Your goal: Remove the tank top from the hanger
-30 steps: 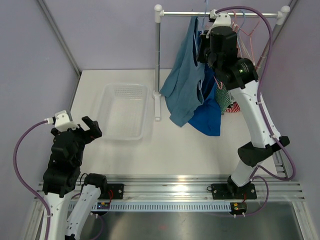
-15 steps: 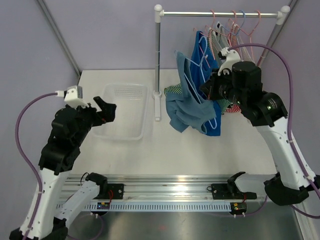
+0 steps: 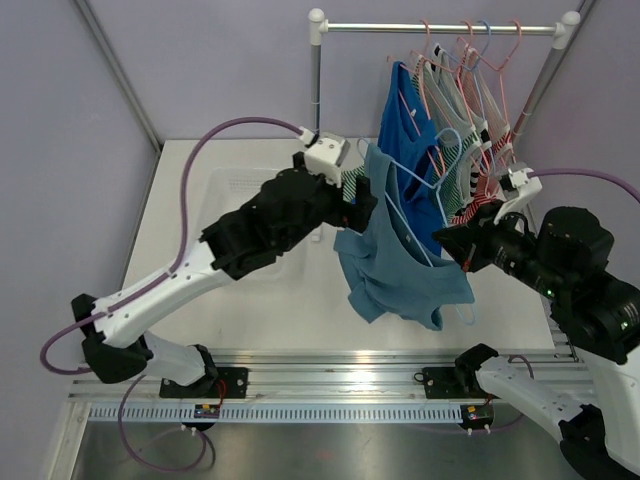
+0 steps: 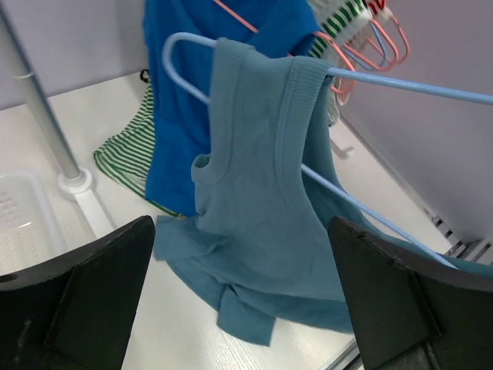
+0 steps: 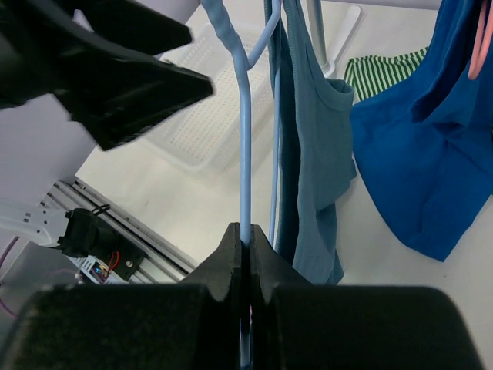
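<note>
As right end effector (image 5: 248,240) pinches hanger (image 5: 245,146), left end effector (image 4: 243,227) gapes; tank top (image 3: 398,272) sags, perhaps bunched.

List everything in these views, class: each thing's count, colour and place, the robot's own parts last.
white table: one, white, under everything
metal clothes rack: one, silver and white, at the table's back
clear plastic basket: one, clear, on the table left of the rack's pole
pink hangers: several, pink, on the rail
royal blue garment: one, royal blue, hanging from the rail
green-and-white striped garment: one, green and white, beside the royal blue one
light blue wire hanger: one, light blue, off the rail, in the right tool
grey-blue tank top: one, grey-blue, draped on that hanger
left tool: one, black, open, facing the tank top
right tool: one, black, shut on the hanger
</note>
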Motion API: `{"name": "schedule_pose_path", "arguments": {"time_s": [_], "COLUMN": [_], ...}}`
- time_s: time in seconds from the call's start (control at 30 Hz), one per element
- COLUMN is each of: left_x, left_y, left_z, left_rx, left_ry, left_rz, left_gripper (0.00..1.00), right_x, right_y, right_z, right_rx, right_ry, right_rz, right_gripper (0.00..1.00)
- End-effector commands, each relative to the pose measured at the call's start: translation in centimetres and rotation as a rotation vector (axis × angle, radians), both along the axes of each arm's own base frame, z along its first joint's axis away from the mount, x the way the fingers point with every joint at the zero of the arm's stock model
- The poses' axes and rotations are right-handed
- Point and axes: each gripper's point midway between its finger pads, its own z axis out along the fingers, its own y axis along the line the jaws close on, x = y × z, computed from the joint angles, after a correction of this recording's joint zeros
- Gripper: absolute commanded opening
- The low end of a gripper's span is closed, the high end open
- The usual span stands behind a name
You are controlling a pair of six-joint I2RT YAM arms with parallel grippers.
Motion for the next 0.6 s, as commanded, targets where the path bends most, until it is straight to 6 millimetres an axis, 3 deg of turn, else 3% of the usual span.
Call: {"name": "schedule_pose_path", "arguments": {"time_s": [0.0, 0.17, 0.27, 0.33, 0.57], "left_x": [1.4, 2.4, 2.6, 2.8, 2.9], "left_y": [-2.1, -4.2, -5.2, -5.5, -6.3], "left_z": [3.4, 2.5, 2.2, 2.4, 2.4], "left_rx": [-0.006, 0.004, -0.005, -0.018, -0.034], "left_ry": [-0.132, -0.15, -0.154, -0.163, -0.166], "left_rz": [0.024, 0.008, -0.01, -0.007, -0.027], "left_gripper": [0.99, 0.97, 0.84, 0.81, 0.83], "right_x": [-1.7, -3.0, -3.2, -3.2, -2.6], "right_y": [-0.1, -1.0, -0.8, -0.6, -0.3], "right_z": [0.8, 0.7, 0.2, -0.1, -1.0], "right_rx": [0.051, 0.062, 0.059, 0.057, 0.044], "right_ry": [-0.014, -0.005, 0.016, 0.023, 0.041], "right_rz": [0.029, 0.013, 0.028, 0.035, 0.032], "right_gripper": [0.0, 0.0, 0.0, 0.0, 0.0]}}
